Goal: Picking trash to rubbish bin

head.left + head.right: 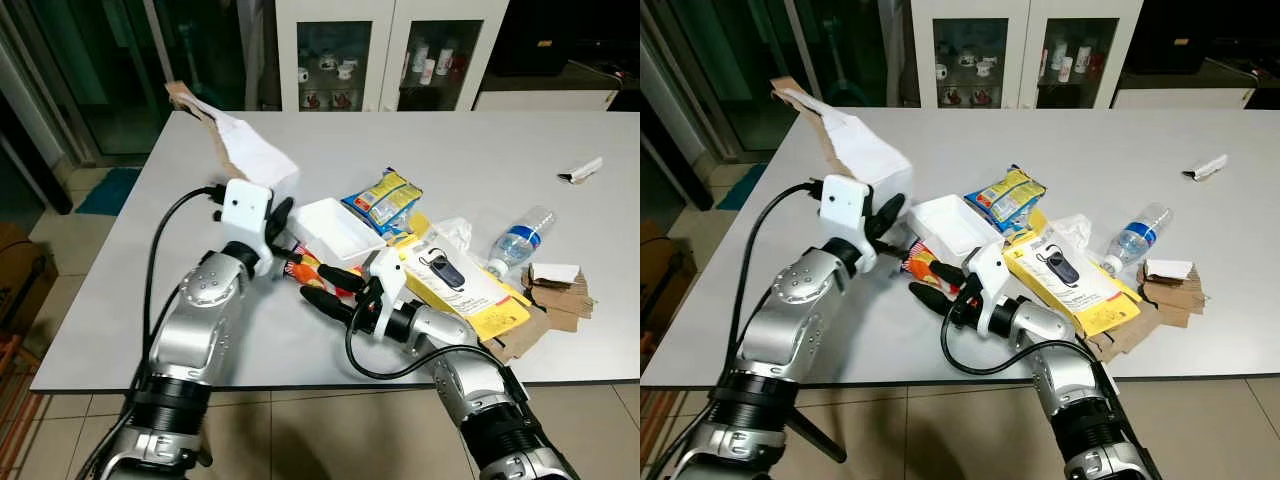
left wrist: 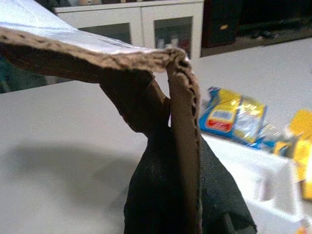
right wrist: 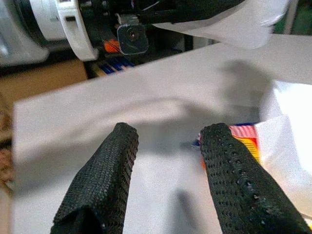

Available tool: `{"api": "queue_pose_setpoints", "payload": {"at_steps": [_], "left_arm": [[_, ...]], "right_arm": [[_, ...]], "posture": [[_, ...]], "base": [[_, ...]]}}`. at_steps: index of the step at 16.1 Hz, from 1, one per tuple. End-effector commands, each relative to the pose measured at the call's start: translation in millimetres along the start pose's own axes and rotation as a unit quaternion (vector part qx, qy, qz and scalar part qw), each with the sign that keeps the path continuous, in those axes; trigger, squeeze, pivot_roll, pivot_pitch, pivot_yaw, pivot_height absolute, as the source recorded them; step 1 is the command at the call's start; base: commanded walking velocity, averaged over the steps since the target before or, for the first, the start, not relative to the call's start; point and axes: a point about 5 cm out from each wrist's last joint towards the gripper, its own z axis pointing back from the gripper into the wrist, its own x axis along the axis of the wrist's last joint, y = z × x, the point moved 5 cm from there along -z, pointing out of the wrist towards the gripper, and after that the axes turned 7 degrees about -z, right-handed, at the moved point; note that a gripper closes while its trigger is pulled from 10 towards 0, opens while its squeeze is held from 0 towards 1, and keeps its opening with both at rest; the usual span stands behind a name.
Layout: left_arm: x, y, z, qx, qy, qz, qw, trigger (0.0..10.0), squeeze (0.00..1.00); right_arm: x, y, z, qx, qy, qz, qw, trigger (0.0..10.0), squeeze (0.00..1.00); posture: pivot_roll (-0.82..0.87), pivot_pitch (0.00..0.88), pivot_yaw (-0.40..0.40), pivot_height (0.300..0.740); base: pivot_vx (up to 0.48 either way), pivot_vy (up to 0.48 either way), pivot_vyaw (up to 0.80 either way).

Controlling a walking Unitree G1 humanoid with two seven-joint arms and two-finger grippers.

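Note:
My left gripper (image 1: 278,216) is shut on a torn piece of cardboard (image 1: 240,142), white on one face and brown on the other, held up above the grey table (image 1: 130,280). The left wrist view shows a black finger (image 2: 156,195) pressed against the cardboard's edge (image 2: 183,126). My right gripper (image 1: 322,284) is open and low over the table, its tips beside a red-orange snack wrapper (image 1: 304,267). In the right wrist view that wrapper (image 3: 243,134) lies just past one finger (image 3: 239,180), partly under a white foam tray (image 3: 292,112).
Trash lies beyond and to the right of the right gripper: the white foam tray (image 1: 335,228), a yellow-blue snack packet (image 1: 385,198), a yellow blister pack (image 1: 465,282), crumpled plastic (image 1: 452,234), a water bottle (image 1: 520,238), cardboard scraps (image 1: 556,292), a small wrapper (image 1: 582,170). A glass-door cabinet (image 1: 390,50) stands behind.

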Motion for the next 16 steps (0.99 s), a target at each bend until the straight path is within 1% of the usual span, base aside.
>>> {"api": "queue_pose_setpoints", "payload": {"at_steps": [1, 2, 3, 4, 5, 7, 8, 9, 11, 14, 16], "left_arm": [[5.7, 5.6, -2.1, 0.010, -0.008, -0.021, 1.000, 10.0, 0.00], [7.6, 15.9, -2.7, 0.023, -0.005, -0.041, 0.999, 10.0, 0.00], [8.2, 20.0, -2.3, 0.017, -0.003, -0.063, 0.998, 10.0, 0.00], [9.6, 19.5, -0.9, -0.009, -0.008, -0.062, 0.998, 10.0, 0.00], [9.9, 18.9, 0.4, -0.023, -0.011, -0.062, 0.998, 10.0, 0.00], [9.4, 20.1, 7.0, -0.062, -0.012, -0.072, 0.995, 10.0, 0.00], [8.2, 17.1, 9.9, -0.099, -0.006, -0.078, 0.992, 10.0, 0.00], [5.0, 16.6, 13.7, -0.122, 0.004, -0.086, 0.989, 10.0, 0.00], [6.1, 22.6, 24.0, -0.142, 0.008, -0.098, 0.985, 10.0, 0.00], [9.1, 29.6, 31.2, -0.152, 0.015, -0.088, 0.984, 10.0, 0.00], [5.3, 20.9, 39.1, -0.196, 0.034, -0.091, 0.976, 10.0, 0.00]], "right_arm": [[0.4, -1.7, -1.6, -0.004, 0.006, 0.018, 1.000, 10.0, 0.00], [1.0, -2.6, -1.3, -0.007, 0.009, 0.026, 1.000, 10.0, 0.00], [-2.2, -0.4, -1.0, -0.001, 0.025, 0.052, 0.998, 10.0, 0.00], [-4.8, 1.6, -0.9, 0.004, 0.032, 0.057, 0.998, 10.0, 0.00], [-5.9, 1.8, -0.8, 0.004, 0.035, 0.059, 0.998, 10.0, 0.00], [-8.0, 3.8, 0.4, 0.007, 0.038, 0.065, 0.997, 10.0, 0.00], [-7.9, 5.8, 2.1, 0.013, 0.039, 0.072, 0.997, 10.0, 0.00], [-6.8, 8.4, 3.5, 0.023, 0.040, 0.079, 0.996, 10.0, 0.00], [-2.7, 11.8, 4.8, 0.036, 0.039, 0.086, 0.995, 10.0, 0.00], [6.7, 17.9, 5.8, 0.056, 0.032, 0.097, 0.993, 10.0, 0.00], [0.9, 16.3, 4.2, 0.052, 0.055, 0.129, 0.989, 10.0, 0.00]], "posture": [[0.08, 0.008, -0.010, 0.740], [0.08, 0.008, -0.010, 0.740], [0.08, 0.008, -0.012, 0.740], [0.08, 0.008, -0.012, 0.740], [0.08, 0.008, -0.012, 0.740], [0.08, 0.011, -0.013, 0.740], [0.08, 0.011, -0.013, 0.740], [0.08, 0.011, -0.013, 0.740], [0.08, 0.012, -0.018, 0.740], [0.08, 0.013, -0.024, 0.740], [0.08, 0.013, -0.030, 0.740]], "base": [[0.000, 0.000, 0.00], [0.000, 0.000, 0.00], [0.000, 0.000, 0.00], [0.000, 0.000, 0.00], [0.000, 0.000, 0.00], [0.000, 0.000, 0.00], [0.000, 0.000, 0.00], [0.000, 0.000, 0.00], [0.000, 0.000, 0.00], [0.000, 0.000, 0.00], [0.000, 0.000, 0.00]]}}
